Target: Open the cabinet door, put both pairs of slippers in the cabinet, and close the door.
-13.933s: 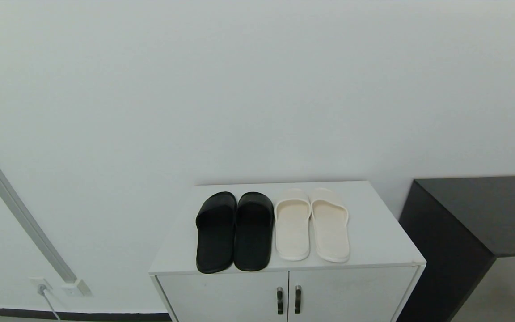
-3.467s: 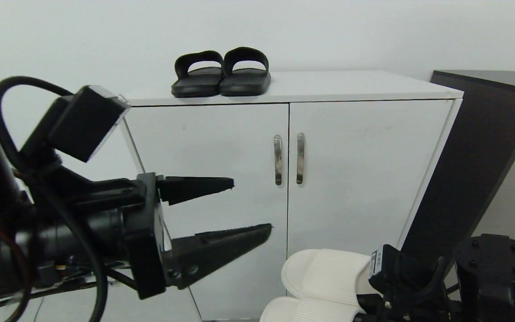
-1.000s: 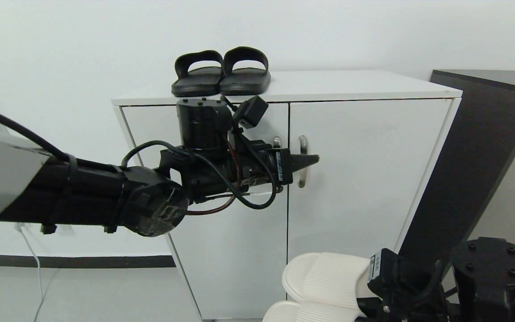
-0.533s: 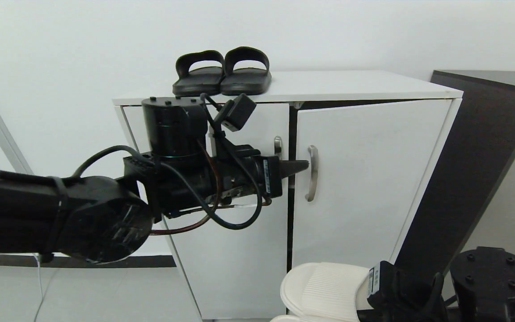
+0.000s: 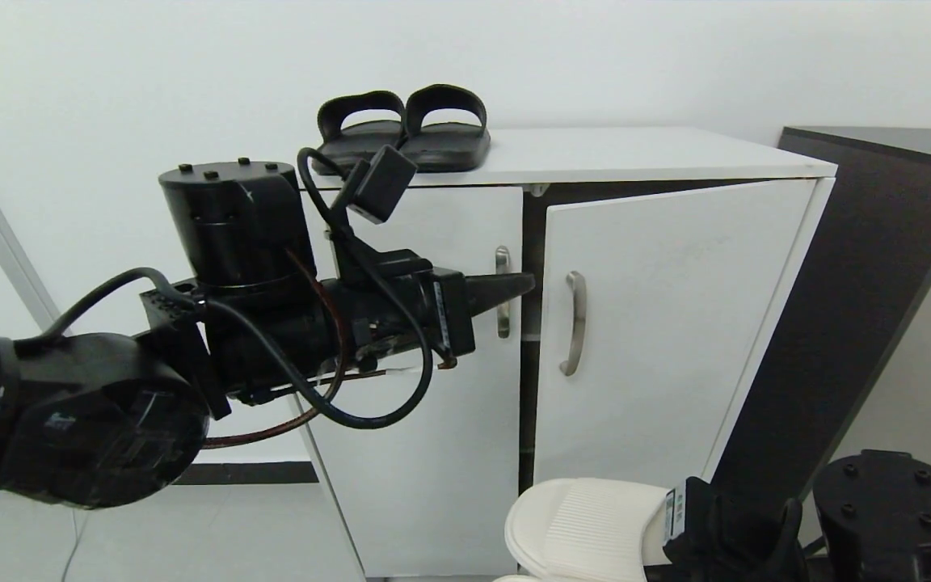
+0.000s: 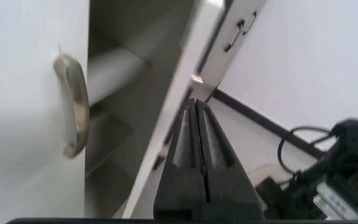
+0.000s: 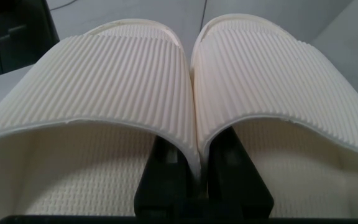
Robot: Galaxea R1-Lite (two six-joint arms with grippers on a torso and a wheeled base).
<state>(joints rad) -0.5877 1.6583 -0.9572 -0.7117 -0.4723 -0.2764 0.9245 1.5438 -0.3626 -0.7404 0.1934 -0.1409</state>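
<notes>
Your left claw (image 5: 527, 284) is pinched shut and empty, two door handles (image 5: 572, 323) just beside it. Your right claw (image 7: 196, 163) clamps two white slippers (image 7: 104, 87). Two black slippers (image 5: 441, 149) sit above the left claw.

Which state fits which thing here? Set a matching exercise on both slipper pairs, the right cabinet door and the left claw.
Things:
1. black slippers
2. white slippers
3. right door
4. left claw

States:
A. partly open
B. shut on nothing
C. on top of the cabinet
D. gripped by the right claw

Pairs: 1-C, 2-D, 3-A, 4-B
</notes>
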